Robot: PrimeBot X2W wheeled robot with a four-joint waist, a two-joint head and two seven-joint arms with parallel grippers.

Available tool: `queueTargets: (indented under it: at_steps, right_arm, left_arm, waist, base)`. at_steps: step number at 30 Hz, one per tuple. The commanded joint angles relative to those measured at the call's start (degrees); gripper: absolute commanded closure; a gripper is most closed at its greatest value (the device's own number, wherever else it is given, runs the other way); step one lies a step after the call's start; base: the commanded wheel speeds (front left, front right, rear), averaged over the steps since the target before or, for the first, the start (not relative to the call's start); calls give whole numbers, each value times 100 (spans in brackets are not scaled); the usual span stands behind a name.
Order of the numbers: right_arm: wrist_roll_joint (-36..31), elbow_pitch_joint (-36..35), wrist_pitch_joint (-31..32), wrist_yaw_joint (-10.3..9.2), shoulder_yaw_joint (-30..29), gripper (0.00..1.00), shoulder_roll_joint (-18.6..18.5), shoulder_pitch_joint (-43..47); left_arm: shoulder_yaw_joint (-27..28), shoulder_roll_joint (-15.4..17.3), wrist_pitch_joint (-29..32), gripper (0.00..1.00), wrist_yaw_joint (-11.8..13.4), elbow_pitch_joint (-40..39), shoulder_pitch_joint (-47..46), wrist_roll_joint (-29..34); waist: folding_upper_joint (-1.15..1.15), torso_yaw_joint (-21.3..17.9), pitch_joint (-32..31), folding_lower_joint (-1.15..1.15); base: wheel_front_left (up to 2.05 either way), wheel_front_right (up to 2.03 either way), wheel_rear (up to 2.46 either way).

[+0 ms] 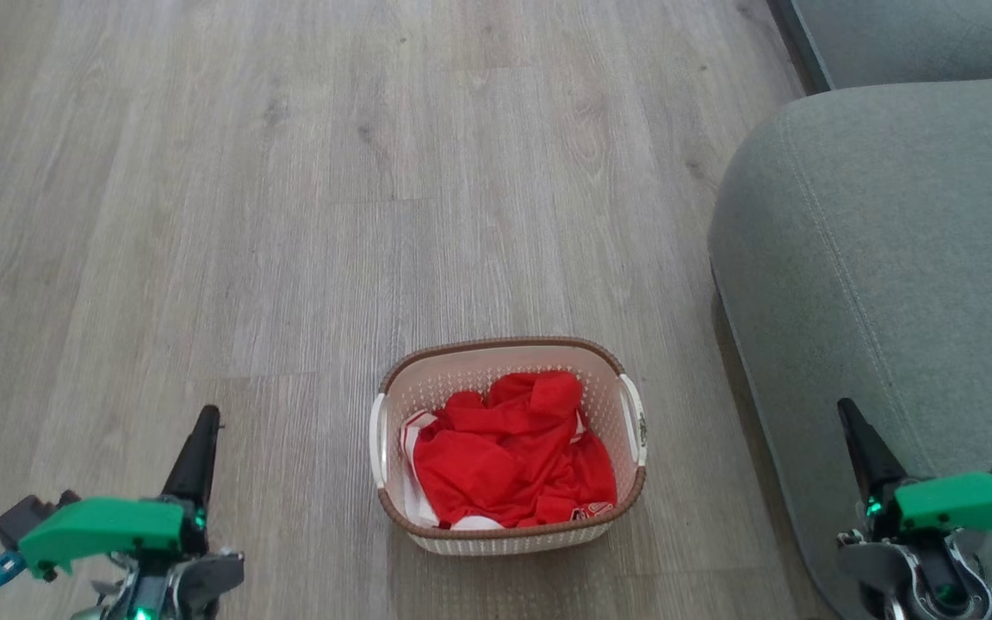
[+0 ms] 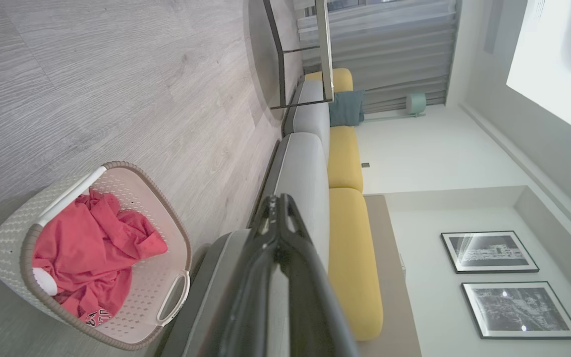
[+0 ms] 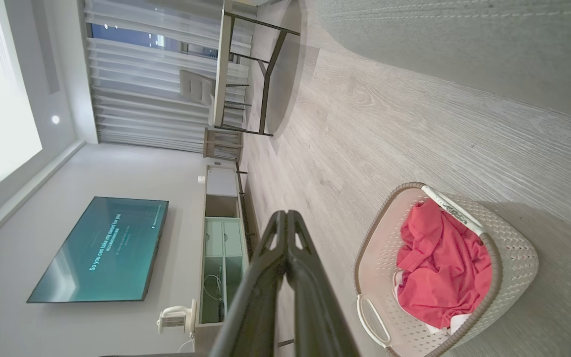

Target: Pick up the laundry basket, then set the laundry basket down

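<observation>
The laundry basket [image 1: 509, 536] stands on the wood floor, low and central in the head view: cream perforated walls, brown woven-look rim, white side handles, red clothing heaped inside. It also appears as the laundry basket [image 2: 10, 233] at the lower left of the left wrist view and the laundry basket [image 3: 511, 248] at the lower right of the right wrist view. My left gripper [image 1: 206, 419] is shut, well to the basket's left and apart from it. My right gripper [image 1: 846, 409] is shut, well to its right, over the sofa's edge. Both hold nothing.
A grey-green sofa [image 1: 892, 258] fills the right side, close beside the basket. Bare wood floor [image 1: 289, 172] stretches ahead and left. Far off stand a metal-legged table [image 3: 246, 74], a TV cabinet [image 3: 221, 238] and the sofa's yellow cushions [image 2: 347, 208].
</observation>
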Motion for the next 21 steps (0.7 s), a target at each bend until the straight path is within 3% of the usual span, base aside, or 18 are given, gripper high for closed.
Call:
queueTargets:
  at_steps: [1, 13, 21]
  right_arm:
    - [178, -169, 42, -9, 56, 100, -44, -344]
    - [1006, -114, 149, -12, -25, 100, -37, -401]
    - [1042, -111, 154, -12, -29, 100, -37, -404]
  left_arm:
    - [257, 7, 38, 100, -75, -139, -390, -152]
    - [430, -60, 149, 100, -221, 2, -542, -849]
    - [449, -71, 163, 100, -227, 9, -550, -871]
  waist:
    - [-1, 1, 2, 0]
    - [-1, 10, 19, 0]
    - [-1, 10, 20, 0]
  base:
    - [0, 0, 0]
    - [0, 0, 0]
    - [0, 0, 0]
